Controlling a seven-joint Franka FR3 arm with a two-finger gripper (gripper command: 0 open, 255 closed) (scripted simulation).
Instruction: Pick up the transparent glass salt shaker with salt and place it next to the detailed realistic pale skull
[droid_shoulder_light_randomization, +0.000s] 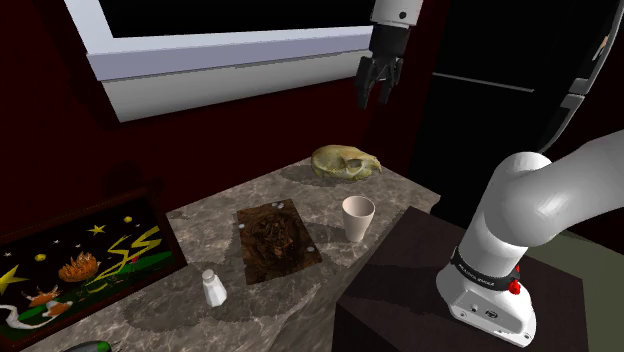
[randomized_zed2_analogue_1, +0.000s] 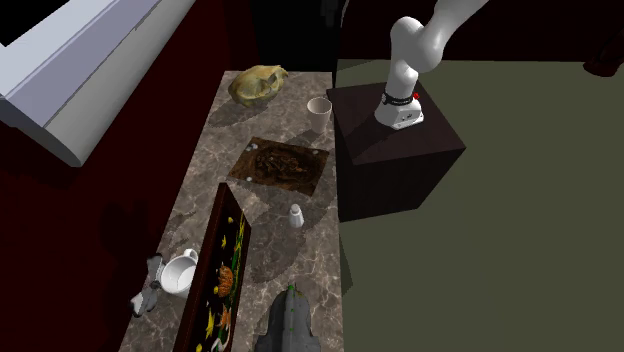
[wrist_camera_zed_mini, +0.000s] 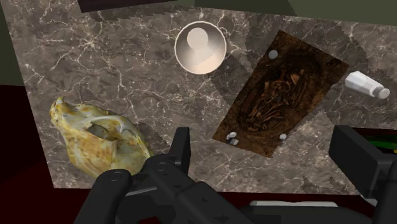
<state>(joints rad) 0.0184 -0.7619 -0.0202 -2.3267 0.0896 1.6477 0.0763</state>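
Observation:
The salt shaker (droid_shoulder_light_randomization: 213, 288) is small and whitish with a grey cap; it stands upright near the marble counter's front edge, also seen as the shaker (randomized_zed2_analogue_1: 296, 216) and the shaker (wrist_camera_zed_mini: 365, 84). The pale yellowish skull (droid_shoulder_light_randomization: 346, 163) rests at the counter's far end, the same skull (randomized_zed2_analogue_1: 258, 82) and skull (wrist_camera_zed_mini: 97, 135). My gripper (droid_shoulder_light_randomization: 378, 88) hangs high above the skull, open and holding nothing. In the wrist view the fingers (wrist_camera_zed_mini: 180, 147) stand wide apart around the gripper's middle (wrist_camera_zed_mini: 267, 153), far above the counter.
A pale cup (droid_shoulder_light_randomization: 357, 217) stands between skull and stand. A brown mat (droid_shoulder_light_randomization: 277, 241) with dark relief lies mid-counter. A painted tray (droid_shoulder_light_randomization: 75, 263) sits at the shoulder view's left. A white mug (randomized_zed2_analogue_1: 181, 272) and a grey object (randomized_zed2_analogue_1: 288, 325) lie beyond the tray. The counter (droid_shoulder_light_randomization: 200, 214) is narrow.

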